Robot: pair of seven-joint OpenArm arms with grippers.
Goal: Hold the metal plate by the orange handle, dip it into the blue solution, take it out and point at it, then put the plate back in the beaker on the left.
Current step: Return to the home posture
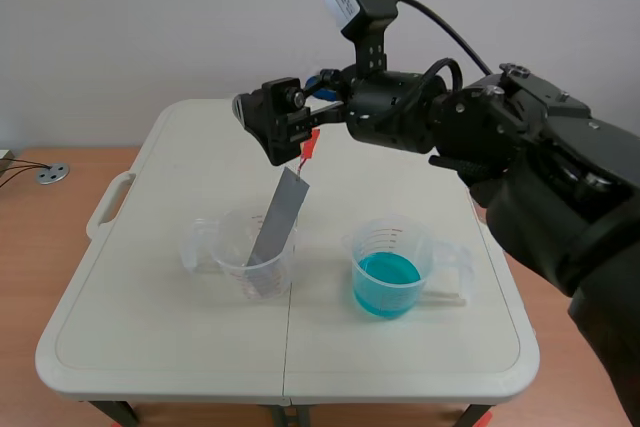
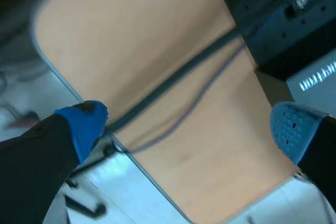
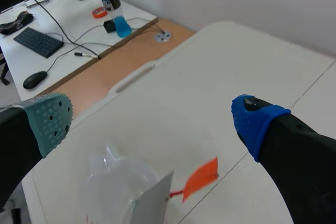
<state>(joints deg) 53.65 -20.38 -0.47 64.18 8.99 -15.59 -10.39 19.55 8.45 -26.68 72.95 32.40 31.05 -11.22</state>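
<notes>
The right gripper [image 3: 152, 121] hangs with its fingers spread wide, gripping nothing; the orange handle [image 3: 202, 178] sits just below the gap between them. Under it the metal plate [image 1: 278, 227] leans in the clear beaker [image 1: 205, 247], with the beaker of blue liquid [image 1: 388, 282] off to one side. The left gripper [image 2: 190, 127] is spread too, above a wooden surface [image 2: 157, 51].

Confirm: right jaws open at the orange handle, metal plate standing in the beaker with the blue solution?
Wrong beaker. The metal plate stands tilted in the empty clear beaker on the left; the blue solution is in the other beaker, beside it. The scene view shows this. Right jaws open at the orange handle: correct.
</notes>
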